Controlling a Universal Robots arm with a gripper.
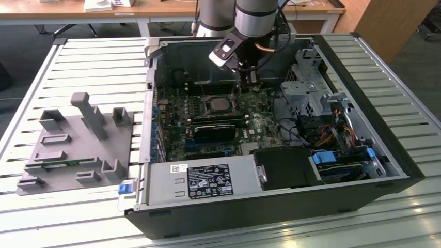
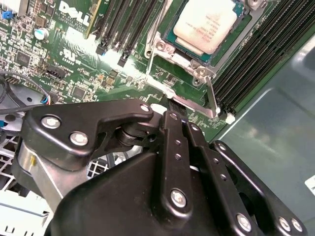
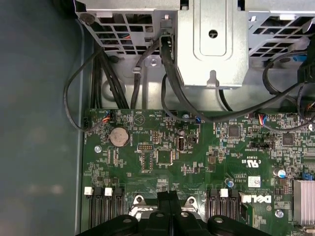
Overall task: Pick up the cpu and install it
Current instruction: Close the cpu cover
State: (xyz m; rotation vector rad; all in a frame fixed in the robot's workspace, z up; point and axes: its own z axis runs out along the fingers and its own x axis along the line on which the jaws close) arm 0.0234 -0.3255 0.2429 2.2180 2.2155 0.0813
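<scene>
On the slatted table (image 1: 82,67): a big black computer case (image 1: 276,217) lies with its side off. The top is wide open and its walls stand all round.
Grey stand (image 1: 76,139): sits on the table at the exterior view's left, apart from the case.
Green board (image 1: 262,126): covers the floor of the case.
Grey box (image 1: 165,183): fills the near corner of the case.
Metal cage (image 1: 303,88): stands close to the claw on the exterior view's right, with wires (image 1: 331,129) bunched beside it.
Arm (image 1: 251,20): hangs down into the case near the wall farthest away in the exterior view.
Claw (image 2: 170,110): its fingers are pressed together with nothing between them. The tips are low over the board, just beside a thin metal lever (image 2: 211,96).
cpu (image 2: 204,24): lies flat in its holder on the board, silver top up, near the claw tips but not touching. Black slots (image 2: 256,54) run beside it.
</scene>
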